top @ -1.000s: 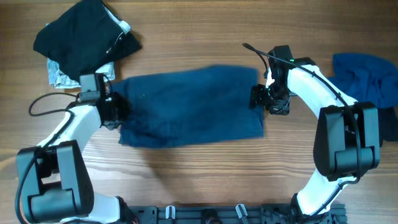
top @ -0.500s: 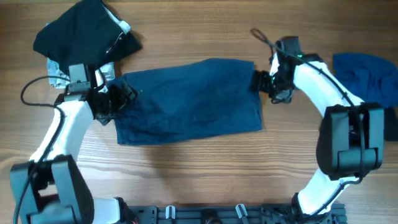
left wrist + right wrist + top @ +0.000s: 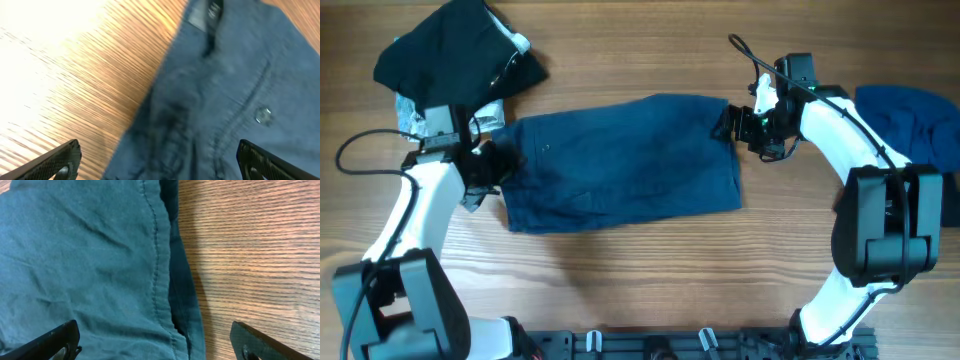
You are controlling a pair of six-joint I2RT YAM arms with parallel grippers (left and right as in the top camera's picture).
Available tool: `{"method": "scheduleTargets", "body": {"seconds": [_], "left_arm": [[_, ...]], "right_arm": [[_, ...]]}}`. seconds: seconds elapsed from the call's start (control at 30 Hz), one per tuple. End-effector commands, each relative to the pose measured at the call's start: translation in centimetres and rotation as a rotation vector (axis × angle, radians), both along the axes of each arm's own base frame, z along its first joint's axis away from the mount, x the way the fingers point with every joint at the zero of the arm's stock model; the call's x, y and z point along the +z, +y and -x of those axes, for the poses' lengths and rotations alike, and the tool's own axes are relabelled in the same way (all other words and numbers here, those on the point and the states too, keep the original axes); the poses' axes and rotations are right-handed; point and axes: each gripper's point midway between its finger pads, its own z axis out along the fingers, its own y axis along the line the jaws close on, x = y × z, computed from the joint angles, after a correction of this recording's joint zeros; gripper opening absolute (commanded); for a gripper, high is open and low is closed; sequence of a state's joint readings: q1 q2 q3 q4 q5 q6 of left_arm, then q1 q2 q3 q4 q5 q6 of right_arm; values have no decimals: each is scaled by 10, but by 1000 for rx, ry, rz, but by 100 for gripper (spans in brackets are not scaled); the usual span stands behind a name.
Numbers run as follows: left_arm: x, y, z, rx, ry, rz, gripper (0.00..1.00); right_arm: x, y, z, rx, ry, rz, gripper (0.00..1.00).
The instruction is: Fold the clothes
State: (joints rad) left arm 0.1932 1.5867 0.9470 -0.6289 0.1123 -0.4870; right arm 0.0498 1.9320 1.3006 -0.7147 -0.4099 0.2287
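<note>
Overhead: top-down, far; wrist cams close, share blue garment [image 3: 620, 160].

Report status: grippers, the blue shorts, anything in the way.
Left gripper open, right gripper open, one over each end of the blue shorts. Shorts lying flat. Black pile, blue pile off to the sides.

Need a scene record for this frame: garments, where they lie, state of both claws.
shorts: dark blue, spread flat mid-table
left claw: open, at the shorts' left edge
right claw: open, at the shorts' far right corner
black cloth: heap, far left of the table
blue cloth: heap, right edge of the table
table: wood
</note>
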Motion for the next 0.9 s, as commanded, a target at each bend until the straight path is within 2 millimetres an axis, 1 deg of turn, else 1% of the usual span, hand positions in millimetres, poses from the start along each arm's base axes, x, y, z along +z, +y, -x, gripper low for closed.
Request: {"method": "scheduleTargets", "body": {"seconds": [0.0,0.07,0.13,0.17,0.2,0.23,0.3,0.33,0.37,0.43,0.47,0.53,0.57,0.6,0.63,0.67,0.73,0.8,0.87], "left_arm": [[-14,8,-2,23,28,40,98],[-23,1,-5,-5,32,82,99],[-32,1,-4,-4,54,86,99],[-37,0,-4,-6,62,93,98],[-41,-6,-6,-30,62,123,94],[-45,-8,-5,-32,72,135,93],[-55,-9,-2,-32,97,146,93],[-60,-13,-2,-54,104,167,92],[-65,-25,-1,-92,107,229,88],[-67,-32,0,-98,111,273,78],[-66,-34,-1,-101,108,281,67],[-63,-41,-1,-111,100,322,35],[-63,-41,-1,-111,100,322,22],[-63,-41,-2,-111,99,322,15],[-63,-41,-2,-111,96,321,4],[-63,-40,-3,-111,94,320,4],[-62,-39,-4,-110,85,317,4],[-54,-35,-8,-106,63,298,4],[-41,-28,-10,-100,51,264,4]], "right_arm": [[-3,7,-2,29,1,-27,97],[-3,7,-2,29,1,-28,97],[-3,7,-2,29,5,-28,97],[-3,7,-1,29,7,-28,97],[-3,7,-1,29,8,-28,97],[-3,7,-1,29,8,-28,97],[-3,8,-1,30,9,-32,97],[-1,12,0,40,8,-57,98],[7,26,2,123,-24,-136,99],[12,34,4,134,-24,-190,100],[14,37,4,138,-24,-211,99],[18,42,5,146,-24,-251,99],[20,44,6,150,-23,-269,99],[23,47,7,154,-22,-291,99],[28,53,8,163,-23,-333,99],[32,57,9,171,-23,-370,99],[33,63,12,184,-20,-379,99],[30,66,13,194,-17,-352,99],[29,74,16,208,-8,-351,98]]}}
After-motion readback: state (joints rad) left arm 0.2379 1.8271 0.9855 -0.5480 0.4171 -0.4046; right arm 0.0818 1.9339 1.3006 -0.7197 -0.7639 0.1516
